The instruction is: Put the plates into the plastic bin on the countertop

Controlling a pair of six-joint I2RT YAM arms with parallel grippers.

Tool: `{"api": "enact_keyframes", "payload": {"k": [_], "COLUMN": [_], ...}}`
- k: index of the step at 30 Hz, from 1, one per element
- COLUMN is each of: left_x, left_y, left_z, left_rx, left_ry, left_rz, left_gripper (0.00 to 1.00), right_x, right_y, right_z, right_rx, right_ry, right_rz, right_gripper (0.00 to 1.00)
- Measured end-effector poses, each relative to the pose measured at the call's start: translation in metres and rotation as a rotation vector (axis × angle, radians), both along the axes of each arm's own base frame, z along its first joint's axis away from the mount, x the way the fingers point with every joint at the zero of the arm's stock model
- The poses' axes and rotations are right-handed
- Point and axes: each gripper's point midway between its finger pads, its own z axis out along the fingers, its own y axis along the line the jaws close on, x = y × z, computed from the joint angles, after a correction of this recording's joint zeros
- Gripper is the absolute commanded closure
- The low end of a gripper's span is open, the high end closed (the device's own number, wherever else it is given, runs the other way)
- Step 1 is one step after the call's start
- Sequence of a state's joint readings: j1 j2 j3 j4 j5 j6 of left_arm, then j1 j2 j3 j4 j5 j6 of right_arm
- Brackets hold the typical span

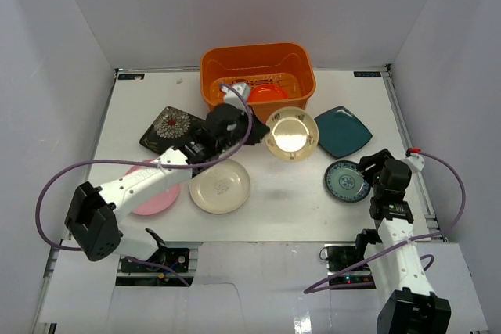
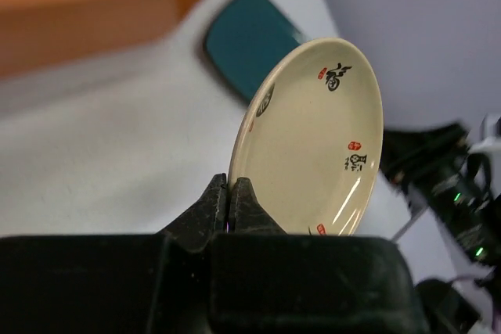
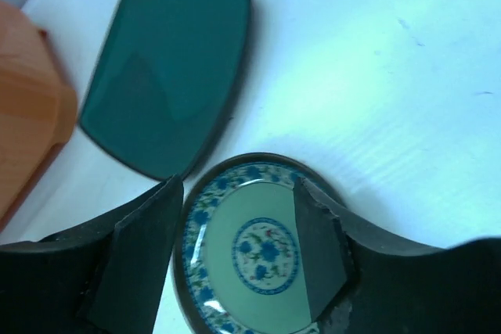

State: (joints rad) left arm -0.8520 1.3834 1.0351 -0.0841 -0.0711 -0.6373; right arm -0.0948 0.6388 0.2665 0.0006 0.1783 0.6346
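Observation:
My left gripper (image 1: pixel 258 134) is shut on the rim of a cream plate with small red and black marks (image 1: pixel 291 132) and holds it tilted above the countertop (image 1: pixel 297 193), just in front of the orange plastic bin (image 1: pixel 258 64). The left wrist view shows the jaws (image 2: pixel 228 185) pinching that plate (image 2: pixel 313 138). A red-orange plate (image 1: pixel 268 93) lies in the bin. My right gripper (image 1: pixel 369 164) is open, its fingers above the edge of a dark round plate with blue flowers (image 3: pixel 262 252), also seen from above (image 1: pixel 347 181). A teal square plate (image 1: pixel 342 131) lies behind it.
A black square plate with white flowers (image 1: pixel 171 127), a pink plate (image 1: pixel 153 197) partly under my left arm, and a plain cream plate (image 1: pixel 220 186) lie on the left half. White walls enclose the surface. The bin's corner (image 3: pixel 27 107) shows beside the teal plate (image 3: pixel 168 68).

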Motion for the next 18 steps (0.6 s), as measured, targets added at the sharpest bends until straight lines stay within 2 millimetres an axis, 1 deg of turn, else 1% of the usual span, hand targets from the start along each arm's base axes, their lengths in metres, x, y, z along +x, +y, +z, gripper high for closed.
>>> {"api": "enact_keyframes", "payload": {"k": [1, 2, 4, 6, 7, 8, 9, 10, 11, 12, 13, 14, 15, 18], "left_x": [0.016, 0.031, 0.061, 0.088, 0.104, 0.12, 0.135, 0.156, 0.172, 0.189, 0.208, 0.222, 0.236, 0.265], "left_y": [0.006, 0.013, 0.028, 0.043, 0.051, 0.059, 0.065, 0.074, 0.081, 0.088, 0.096, 0.101, 0.108, 0.124], "left_z": [0.022, 0.04, 0.077, 0.104, 0.114, 0.121, 0.123, 0.123, 0.118, 0.111, 0.099, 0.084, 0.064, 0.006], "left_rx": [-0.031, -0.051, -0.094, -0.12, -0.13, -0.137, -0.136, -0.133, -0.124, -0.113, -0.097, -0.083, -0.06, 0.009], "left_ry": [-0.035, -0.061, -0.122, -0.163, -0.176, -0.185, -0.187, -0.184, -0.173, -0.158, -0.135, -0.11, -0.071, 0.044], "left_rz": [0.032, 0.065, 0.132, 0.192, 0.22, 0.248, 0.27, 0.302, 0.324, 0.348, 0.371, 0.385, 0.401, 0.436], "left_gripper": [1.0, 1.0, 1.0, 1.0, 1.0, 1.0, 1.0, 1.0, 1.0, 1.0, 1.0, 1.0, 1.0, 1.0], "right_x": [-0.002, -0.005, -0.012, -0.021, -0.025, -0.028, -0.03, -0.032, -0.033, -0.032, -0.032, -0.031, -0.03, -0.027], "right_y": [-0.006, -0.011, -0.019, -0.023, -0.025, -0.026, -0.027, -0.027, -0.028, -0.028, -0.027, -0.027, -0.025, -0.017], "right_z": [-0.005, -0.01, -0.028, -0.046, -0.054, -0.061, -0.065, -0.069, -0.071, -0.072, -0.072, -0.072, -0.073, -0.074], "right_rx": [0.006, 0.011, 0.019, 0.031, 0.038, 0.042, 0.046, 0.05, 0.052, 0.054, 0.055, 0.058, 0.062, 0.083], "right_ry": [0.009, 0.019, 0.061, 0.113, 0.142, 0.165, 0.183, 0.199, 0.208, 0.209, 0.208, 0.209, 0.209, 0.207], "right_rz": [-0.027, -0.055, -0.093, -0.12, -0.132, -0.139, -0.143, -0.146, -0.147, -0.145, -0.142, -0.135, -0.125, -0.08], "right_gripper": [0.29, 0.24, 0.23, 0.23, 0.23, 0.23, 0.23, 0.25, 0.25, 0.26, 0.26, 0.28, 0.3, 0.35]}}
